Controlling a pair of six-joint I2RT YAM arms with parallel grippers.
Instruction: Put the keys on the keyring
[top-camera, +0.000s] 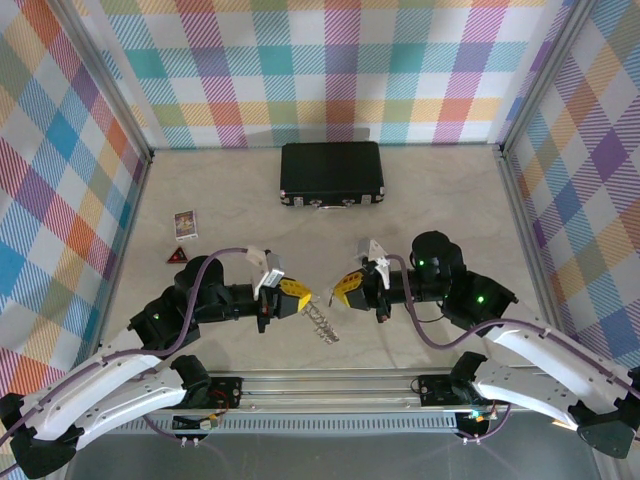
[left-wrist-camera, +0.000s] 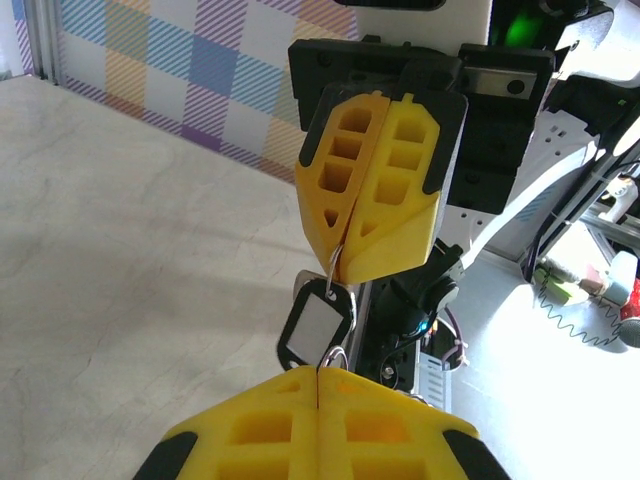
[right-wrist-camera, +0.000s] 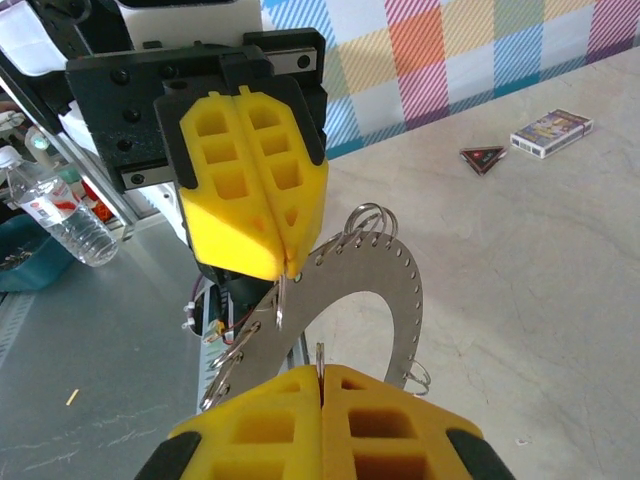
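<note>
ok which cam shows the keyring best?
Right wrist: the keyring forms a big silvery arc between left claw and right claw, with the holes sharp. Top external has it as a small silvery strand dangling under the claw tips. Left wrist gives just a glint of metal by the dark key tag.

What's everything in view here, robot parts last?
black rectangular hard case: one, black, far middle of the beige table.
small printed card box: one, blue and white, table's left side.
small flat triangular piece: one, dark with red, near the card box.
silvery flat metal keyring: one, silver, raised, near middle.
small dark key tag: one, dark, beside the keyring.
clear plastic water bottle: one, clear, off the table.
left gripper: one, yellow, jaws shut on the keyring.
right gripper: one, yellow, jaws shut on a thin wire ring.
</note>
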